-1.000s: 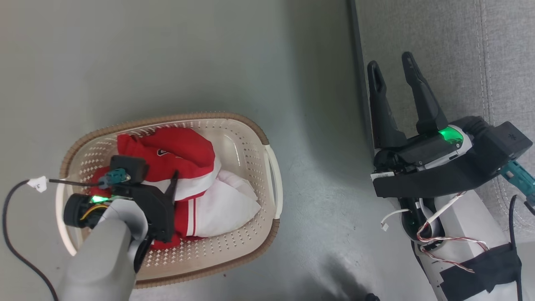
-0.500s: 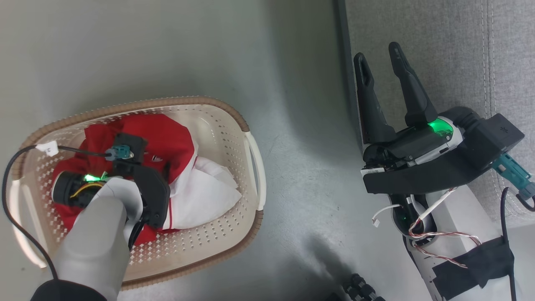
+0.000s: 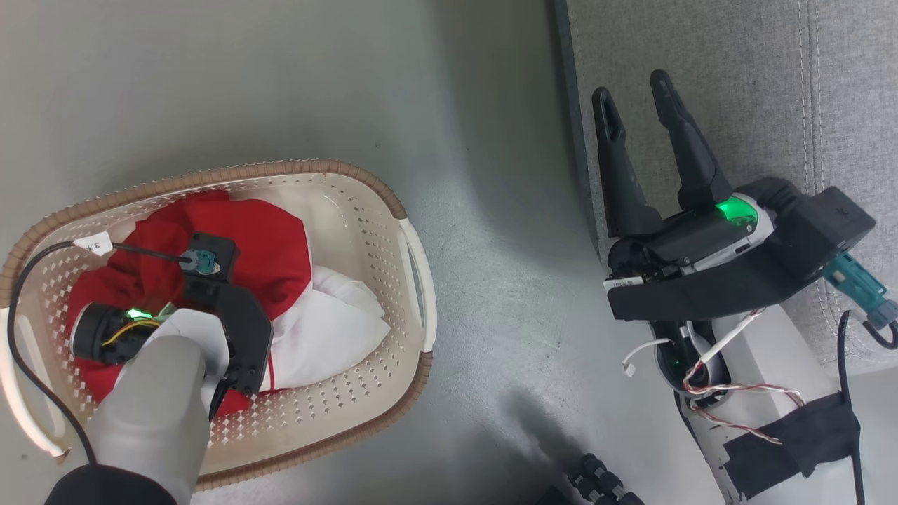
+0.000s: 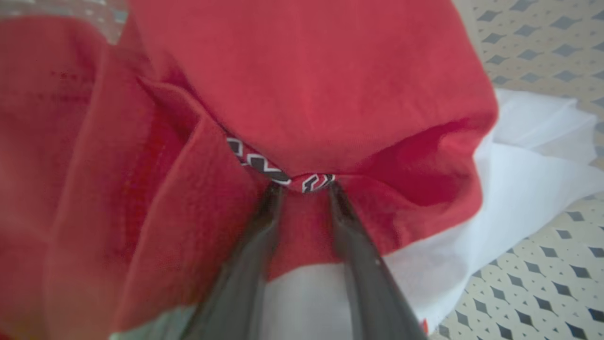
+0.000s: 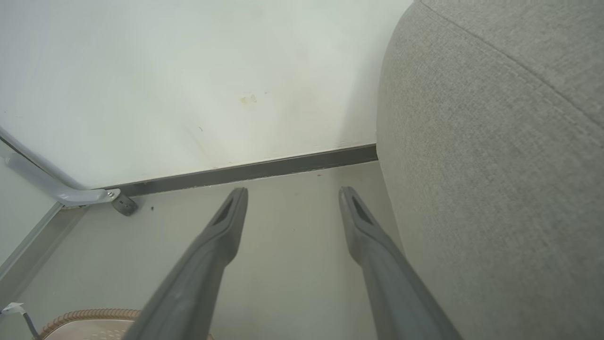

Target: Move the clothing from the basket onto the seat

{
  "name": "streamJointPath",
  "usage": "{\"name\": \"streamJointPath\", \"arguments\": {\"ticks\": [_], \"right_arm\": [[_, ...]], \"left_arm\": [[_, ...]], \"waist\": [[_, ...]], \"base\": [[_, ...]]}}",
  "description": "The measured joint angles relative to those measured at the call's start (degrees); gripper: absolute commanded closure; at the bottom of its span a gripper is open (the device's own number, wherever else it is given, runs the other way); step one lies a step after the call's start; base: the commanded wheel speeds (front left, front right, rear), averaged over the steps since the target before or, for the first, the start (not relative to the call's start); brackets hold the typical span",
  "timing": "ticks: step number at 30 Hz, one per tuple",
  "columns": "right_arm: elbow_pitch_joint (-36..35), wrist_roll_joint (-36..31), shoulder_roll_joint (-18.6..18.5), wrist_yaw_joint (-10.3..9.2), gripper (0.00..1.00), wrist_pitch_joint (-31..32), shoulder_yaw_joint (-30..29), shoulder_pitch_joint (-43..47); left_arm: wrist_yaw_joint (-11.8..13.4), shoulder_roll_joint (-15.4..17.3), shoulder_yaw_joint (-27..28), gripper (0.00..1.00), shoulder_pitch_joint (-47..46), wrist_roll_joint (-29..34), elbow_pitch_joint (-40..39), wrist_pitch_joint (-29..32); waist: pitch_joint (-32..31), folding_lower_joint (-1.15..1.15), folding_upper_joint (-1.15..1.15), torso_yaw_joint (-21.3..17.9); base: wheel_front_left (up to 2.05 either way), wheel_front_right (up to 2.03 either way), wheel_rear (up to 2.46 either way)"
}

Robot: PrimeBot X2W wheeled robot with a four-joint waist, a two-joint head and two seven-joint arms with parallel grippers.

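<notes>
The cream basket (image 3: pixel 351 210) stands on the floor at the lower left of the head view, holding the red and white clothing (image 3: pixel 266 245). My left arm reaches down into it, and its wrist hides the fingers there. In the left wrist view my left gripper (image 4: pixel 306 185) is closing on a bunched fold of the red clothing (image 4: pixel 306 85), with black-and-white lettering at the tips. My right gripper (image 3: pixel 631 85) hangs open and holds nothing, over the edge of the grey seat (image 3: pixel 758 84). The right wrist view shows that gripper (image 5: pixel 293 191) beside the seat's rounded corner (image 5: pixel 495 165).
Grey floor (image 3: pixel 491 210) lies between basket and seat. A white wall with a dark baseboard (image 5: pixel 264 167) and a metal leg with a caster (image 5: pixel 123 205) stand beyond the right gripper. A black cable (image 3: pixel 14 337) loops over the basket's left rim. A dark part (image 3: pixel 596 484) shows at the bottom edge.
The head camera has shifted, so the whole picture slid left. My left gripper has sunk deeper into the red clothing, and its finger no longer shows past the wrist. The right gripper stays open.
</notes>
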Motion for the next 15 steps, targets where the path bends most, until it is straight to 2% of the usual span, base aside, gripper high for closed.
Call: {"name": "streamJointPath", "arguments": {"ticks": [7,15], "right_arm": [[1.21,-0.18,0.08,0.08,0.0,0.0,-1.0,-0.27],[3.12,-0.19,0.19,0.43,0.0,0.0,-2.36,-0.4]], "left_arm": [[-0.59,-1.96,0.6,1.0,-0.03,-0.75,0.7,-1.1],[-1.78,-2.52,1.46,1.0,1.13,-3.03,0.81,-4.66]], "waist": [[-0.87,0.0,0.0,0.61],[-4.4,0.0,0.0,1.54]], "base": [[0.0,0.0,0.0],[0.0,0.0,0.0]]}}
